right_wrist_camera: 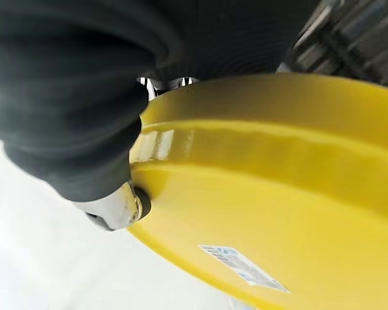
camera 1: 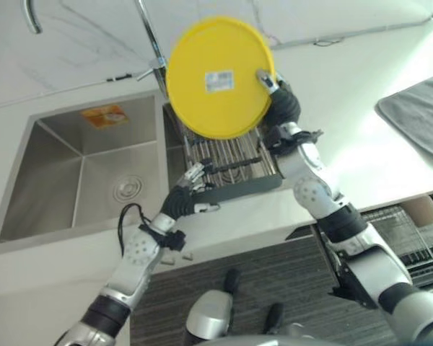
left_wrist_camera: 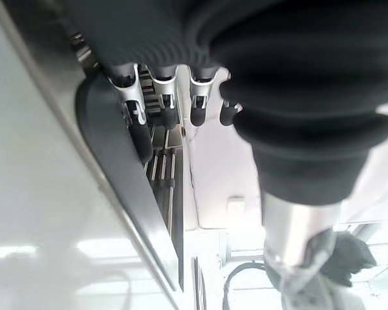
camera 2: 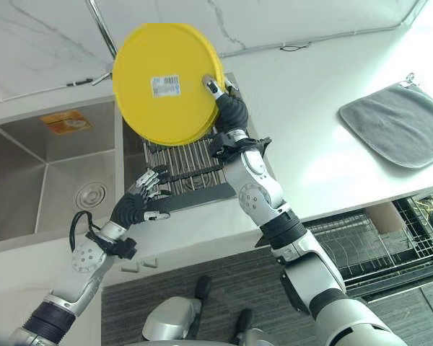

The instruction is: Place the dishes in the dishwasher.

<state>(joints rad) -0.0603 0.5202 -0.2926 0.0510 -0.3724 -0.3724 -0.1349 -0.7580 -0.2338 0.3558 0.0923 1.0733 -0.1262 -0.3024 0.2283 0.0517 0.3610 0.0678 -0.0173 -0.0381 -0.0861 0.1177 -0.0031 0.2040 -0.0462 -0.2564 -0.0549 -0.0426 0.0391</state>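
A pale stone counter surrounds a steel sink with a drying rack in it. The right hand pinches one yellow plate by its rim, thumb on the labelled underside, holding it raised above the rack. The dishwasher's lower rack lies open low to the robot's right, nearer this arm. The left hand hovers, fingers spread, just above the drying rack's front edge. One grey mat lies farther right.

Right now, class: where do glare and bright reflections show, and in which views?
Left eye view: the counter glares almost white beside the grey cloth. Right wrist view: a bright streak of glare runs along the rim of the yellow plate. Left wrist view: pale patches of light reflect off the counter.
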